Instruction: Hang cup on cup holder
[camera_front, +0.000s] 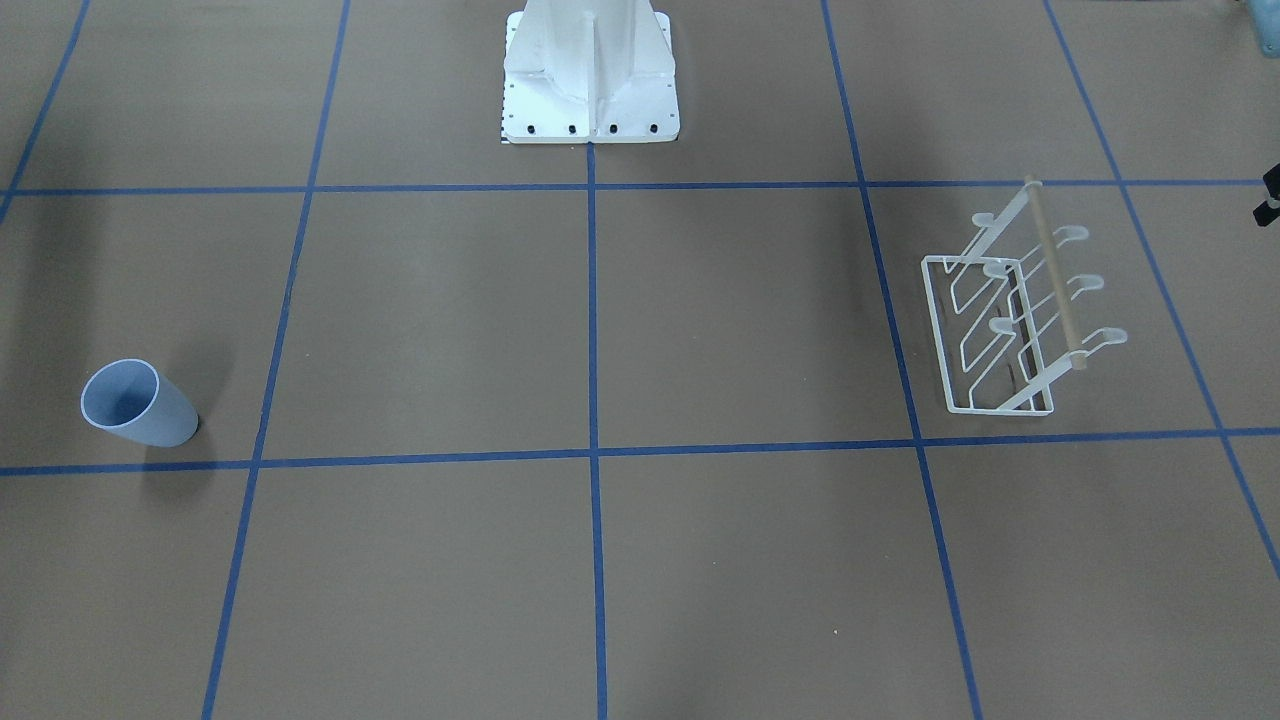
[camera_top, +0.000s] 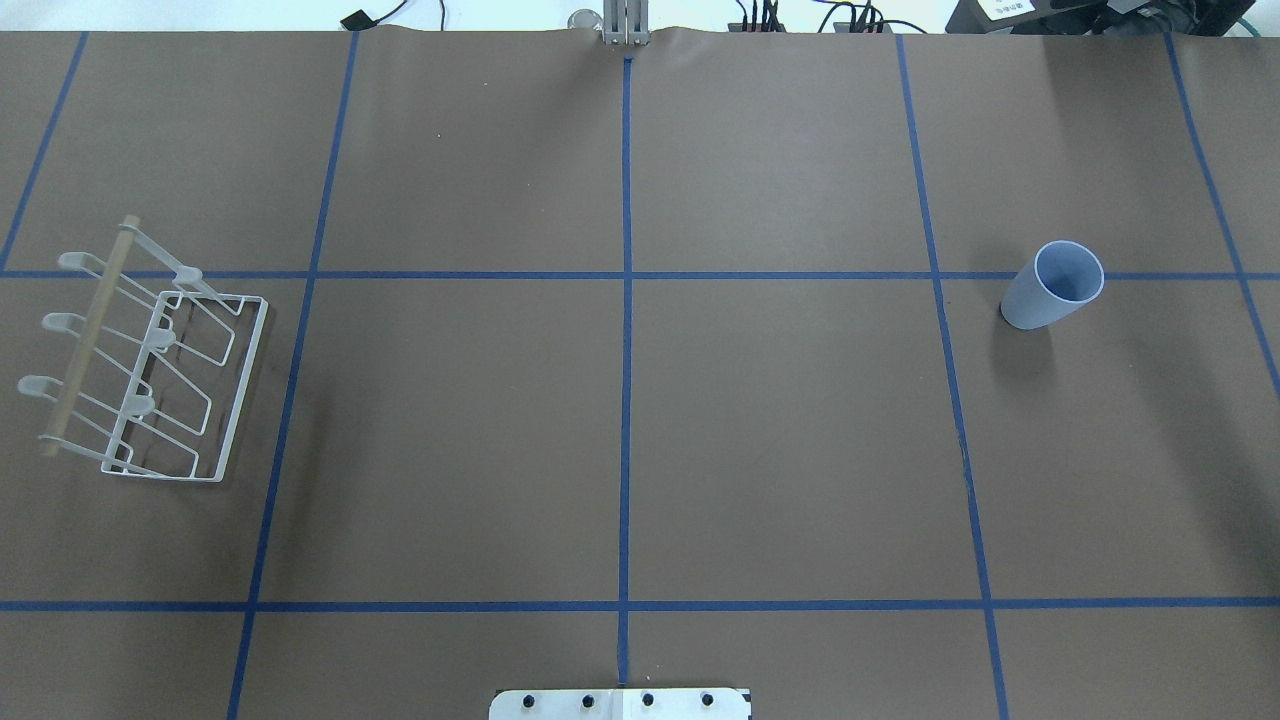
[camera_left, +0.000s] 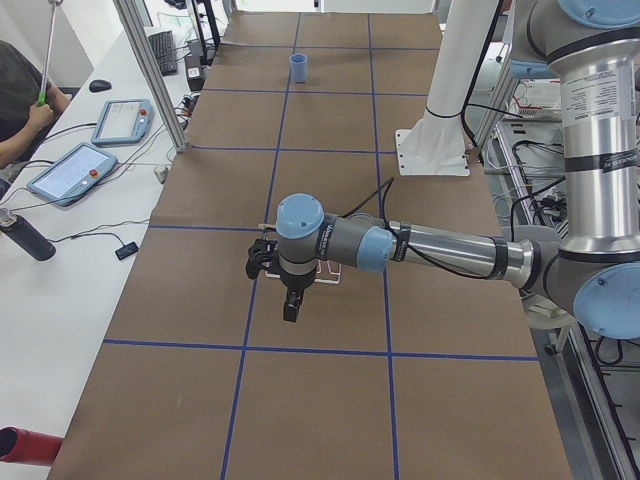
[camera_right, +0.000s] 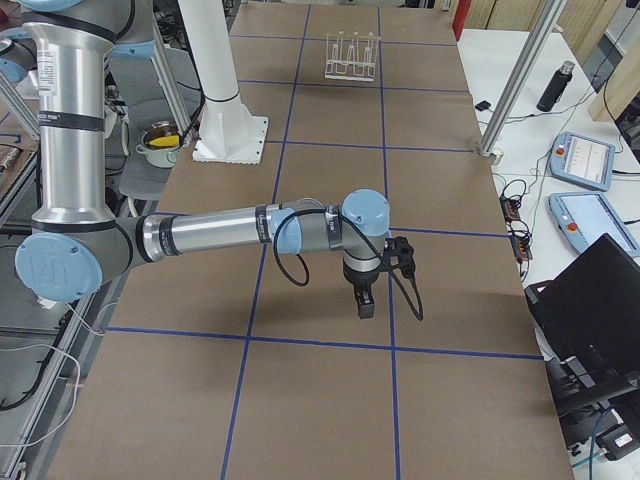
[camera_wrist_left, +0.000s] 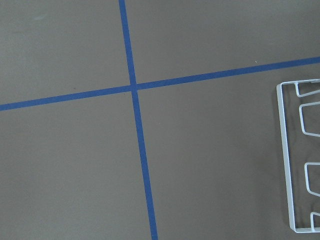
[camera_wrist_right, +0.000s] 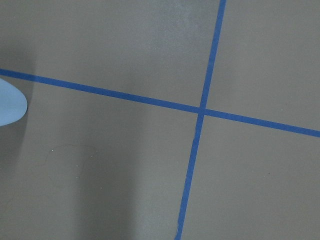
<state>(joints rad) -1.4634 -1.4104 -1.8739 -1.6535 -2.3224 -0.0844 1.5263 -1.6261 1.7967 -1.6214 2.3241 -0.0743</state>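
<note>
Seen from overhead, the rack (camera_top: 150, 345) stands at the far left of the table (camera_top: 620, 450), its wooden rod (camera_top: 85, 335) along the outer side and every prong bare. The cup (camera_top: 1050, 290) stands at the far right, upright with its mouth up, so the two are well apart with the white pedestal (camera_top: 620, 703) at the near edge between them. The left gripper (camera_left: 290, 308) hangs over the table near the rack, and the right gripper (camera_right: 366, 308) hangs over its own half, near the cup but apart from it. The cup looks like thin, smooth plastic, so it is probably light, fairly stiff and rather slippery, and a hard squeeze might bend the wall. With no handle, the best hold is likely across the outside wall low down towards the base. That would leave the mouth free to be turned over and slipped onto a prong. Much is hard to read. Both grippers show only in the side views, but both are spread wide open, and neither appears to carry anything. The left wrist camera catches only a corner of the rack's base frame (camera_wrist_left: 287, 160), and the right wrist camera only a pale sliver of cup (camera_wrist_right: 10, 105) at its edge.
</note>
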